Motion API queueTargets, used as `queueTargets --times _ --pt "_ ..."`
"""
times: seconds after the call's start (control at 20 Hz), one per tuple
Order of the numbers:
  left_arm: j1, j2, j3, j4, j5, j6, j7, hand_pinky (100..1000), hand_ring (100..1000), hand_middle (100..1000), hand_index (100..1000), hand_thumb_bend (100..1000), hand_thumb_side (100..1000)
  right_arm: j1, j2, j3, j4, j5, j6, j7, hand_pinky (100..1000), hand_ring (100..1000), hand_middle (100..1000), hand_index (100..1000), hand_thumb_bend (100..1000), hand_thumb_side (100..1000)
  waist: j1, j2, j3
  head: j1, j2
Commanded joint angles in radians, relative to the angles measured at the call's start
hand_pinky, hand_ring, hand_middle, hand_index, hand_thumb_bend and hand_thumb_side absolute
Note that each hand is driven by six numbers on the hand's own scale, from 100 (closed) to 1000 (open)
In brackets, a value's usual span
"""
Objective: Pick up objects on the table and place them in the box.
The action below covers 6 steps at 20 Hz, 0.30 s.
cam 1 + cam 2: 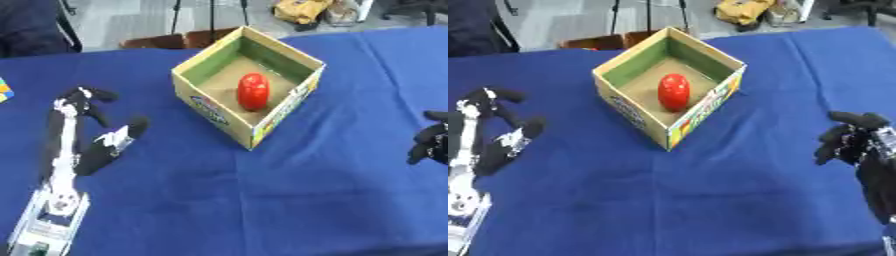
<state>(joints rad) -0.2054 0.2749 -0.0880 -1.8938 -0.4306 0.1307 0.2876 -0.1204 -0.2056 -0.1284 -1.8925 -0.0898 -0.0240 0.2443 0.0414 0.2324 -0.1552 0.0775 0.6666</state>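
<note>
Your right hand shows fully only in the right eye view, fingers curled, holding nothing. Your left hand is half open above the blue cloth, empty. Between them, nearer your left, the smooth red oval sits inside the square cardboard box.
</note>
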Motion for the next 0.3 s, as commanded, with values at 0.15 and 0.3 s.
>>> queueTargets --times 0.15,0.3 --pt "0.001 0.026 0.016 -0.007 0.090 -0.033 0.020 576 374 555 629 995 846 -0.002 -0.007 -0.001 -0.014 -0.003 -0.002 0.004 441 488 518 796 100 1000 -0.002 -0.018 0.003 0.003 0.002" --pt "0.004 0.027 0.020 0.002 0.142 -0.052 0.026 575 373 554 628 996 847 -0.001 -0.007 -0.002 -0.014 -0.002 0.000 0.001 441 487 517 795 100 1000 -0.002 -0.017 0.005 0.001 0.002"
